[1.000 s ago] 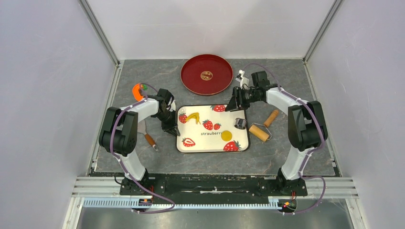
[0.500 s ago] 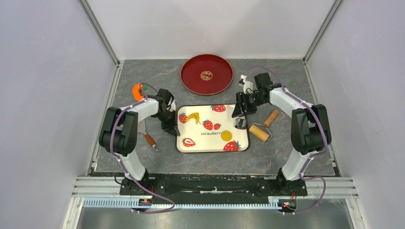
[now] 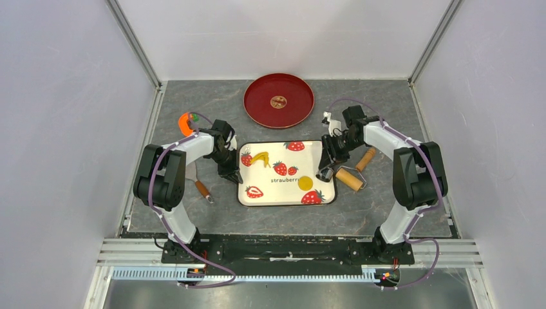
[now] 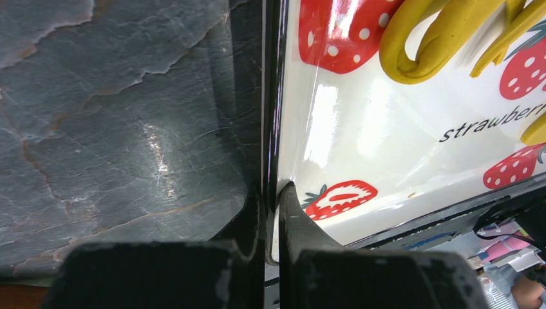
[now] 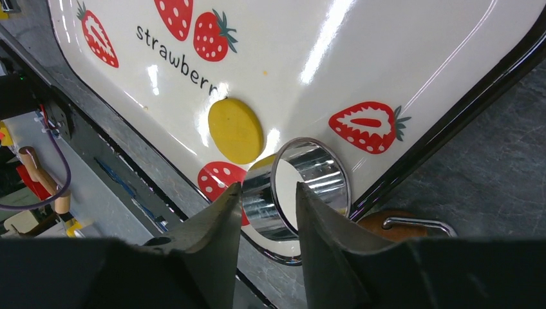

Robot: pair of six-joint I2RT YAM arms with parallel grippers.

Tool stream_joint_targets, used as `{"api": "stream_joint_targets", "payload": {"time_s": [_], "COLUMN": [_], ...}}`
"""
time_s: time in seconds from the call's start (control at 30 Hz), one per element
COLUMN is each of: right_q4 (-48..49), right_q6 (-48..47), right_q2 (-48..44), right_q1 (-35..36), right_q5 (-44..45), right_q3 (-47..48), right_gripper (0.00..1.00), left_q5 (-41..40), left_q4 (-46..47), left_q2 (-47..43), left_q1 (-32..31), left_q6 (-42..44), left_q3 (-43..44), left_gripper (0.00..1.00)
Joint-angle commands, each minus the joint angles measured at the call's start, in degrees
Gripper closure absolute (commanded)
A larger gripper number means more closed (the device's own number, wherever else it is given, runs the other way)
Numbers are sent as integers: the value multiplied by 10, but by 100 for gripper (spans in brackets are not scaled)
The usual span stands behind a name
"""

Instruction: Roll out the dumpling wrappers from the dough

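Observation:
One dumpling wrapper [image 3: 305,183], a small flat yellow disc [image 5: 235,131], lies on the strawberry-print tray [image 3: 283,194] near its front right. A curved yellow dough scrap [image 3: 260,158] sits at the tray's back left [image 4: 438,38]. A shiny metal ring cutter [image 5: 319,172] lies on its side by the tray's right rim. My right gripper [image 5: 267,193] is low over it, open, with one finger on each side of the cutter's wall [image 3: 327,167]. My left gripper [image 4: 270,193] is shut on the tray's left rim [image 3: 230,174].
A red plate [image 3: 278,100] stands behind the tray. A wooden rolling pin [image 3: 349,179] and a wooden handle [image 3: 366,159] lie right of the tray, close to my right arm. An orange tool [image 3: 187,122] and a wooden-handled scraper [image 3: 199,187] lie left of it.
My right gripper has come forward and down from the tray's back right corner onto the ring cutter, and its jaws have narrowed. The left arm has not moved.

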Motion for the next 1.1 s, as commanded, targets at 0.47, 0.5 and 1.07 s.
{"api": "stream_joint_targets", "payload": {"time_s": [0.47,0.5,1.07], "right_q4": [17,21,146], "right_q6": [13,18,93], "right_q2": [-10,-10,-47], "right_q1": [-1,-2,-59], "right_q5": [-90,-90,152], "right_q3": [21,26,95], "right_gripper": [100,100,100], "left_q5": [-65,-65,-66], "left_q4": [0,-1,-3], "left_q2": [23,23,26], "left_q1": [-14,-14,-14], "left_q6": [40,41,43], "left_q3": [-16,-17,-13], "left_gripper": [98,98,98]}}
